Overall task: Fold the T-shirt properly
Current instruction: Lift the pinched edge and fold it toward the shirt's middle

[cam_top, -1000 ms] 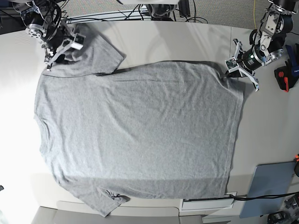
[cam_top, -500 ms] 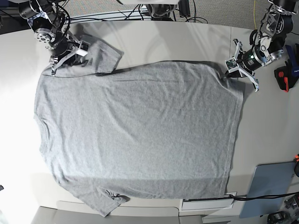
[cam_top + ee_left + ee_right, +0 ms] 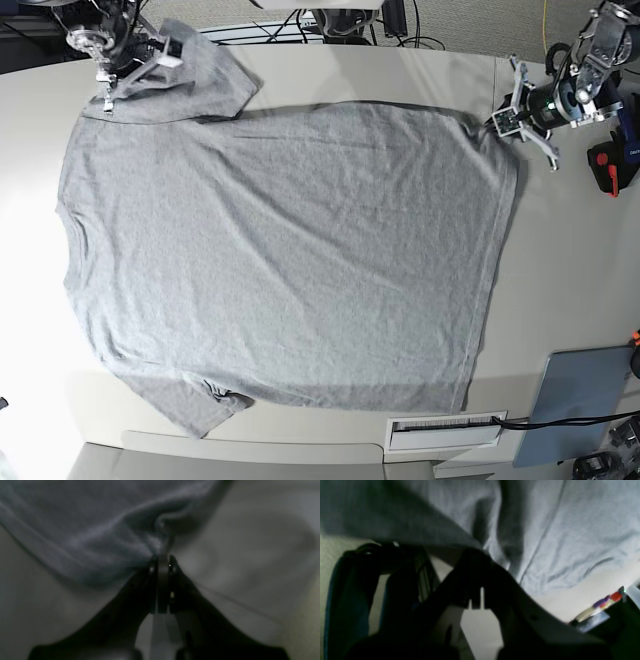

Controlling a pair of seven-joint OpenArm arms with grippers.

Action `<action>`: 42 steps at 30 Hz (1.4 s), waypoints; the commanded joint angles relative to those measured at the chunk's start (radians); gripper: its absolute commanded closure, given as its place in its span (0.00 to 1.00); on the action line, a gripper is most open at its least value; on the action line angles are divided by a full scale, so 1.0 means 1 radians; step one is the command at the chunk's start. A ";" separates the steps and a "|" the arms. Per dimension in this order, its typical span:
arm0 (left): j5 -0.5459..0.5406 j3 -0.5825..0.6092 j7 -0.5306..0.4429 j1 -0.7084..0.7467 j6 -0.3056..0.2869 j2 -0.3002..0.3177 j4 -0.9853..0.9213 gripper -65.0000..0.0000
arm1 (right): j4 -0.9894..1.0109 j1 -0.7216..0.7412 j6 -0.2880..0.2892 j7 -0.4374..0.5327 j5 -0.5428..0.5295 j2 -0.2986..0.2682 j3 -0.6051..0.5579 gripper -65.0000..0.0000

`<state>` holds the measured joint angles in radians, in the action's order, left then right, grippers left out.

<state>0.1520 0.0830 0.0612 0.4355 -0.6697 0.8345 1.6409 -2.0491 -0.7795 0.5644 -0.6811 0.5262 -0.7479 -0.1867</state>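
Item: large heather-grey short-sleeved cotton T-shirt point(image 3: 290, 260), plain side up, spread flat across most of the pale desk point(image 3: 570, 260). Its long axis runs across the base view, shoulders toward that view's left edge of the desk, hem toward its right edge. One sleeve lies at the far-left corner of the desk, the other at the near edge.

Left gripper point(image 3: 503, 121): at the far hem corner of the shirt, toward the desk's far-right corner in the base view. Jaws pressed together on a pinch of grey cloth, which puckers into a small ridge at the fingertips in the left wrist view point(image 3: 162, 560). The body of the shirt lies from it toward the near edge and the sleeve end.

Right gripper point(image 3: 125, 80): at the far sleeve, by the desk's far-left corner. Jaws closed; the right wrist view shows fabric point(image 3: 545, 530) draped just over the dark fingers, so a grip on the sleeve edge seems likely.

Relation governing the next move: both held points sit along the shirt's far long edge, one arm at each end; the cloth extends from both toward the near edge, so a lengthwise fold would likely carry that edge nearward.

Other: grey-blue flat pad point(image 3: 580, 400) at the near-right corner, clear of the shirt.
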 commanded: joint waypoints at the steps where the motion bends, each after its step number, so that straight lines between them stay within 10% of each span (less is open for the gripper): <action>1: 0.010 -0.001 0.057 0.031 -0.028 0.031 0.016 1.00 | -0.035 -0.026 -0.010 -0.004 0.005 -0.016 0.026 1.00; 17: -0.236 -0.395 0.148 0.298 -0.028 0.058 0.213 1.00 | -0.113 -0.109 -0.034 0.001 -0.040 -0.014 0.131 1.00; 27: -0.235 -0.403 0.141 0.289 0.043 0.021 0.212 1.00 | -0.106 0.050 -0.224 -0.003 -0.040 0.012 0.132 1.00; 42: -0.253 -0.399 0.142 0.038 0.093 -0.146 0.150 1.00 | 0.042 0.351 -0.232 0.014 -0.164 0.024 0.131 1.00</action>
<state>-0.0898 -0.3080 0.2214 0.4763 -0.5865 0.6720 1.7775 -1.9953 -0.4377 0.3550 -0.6785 0.3508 -0.7082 -0.0658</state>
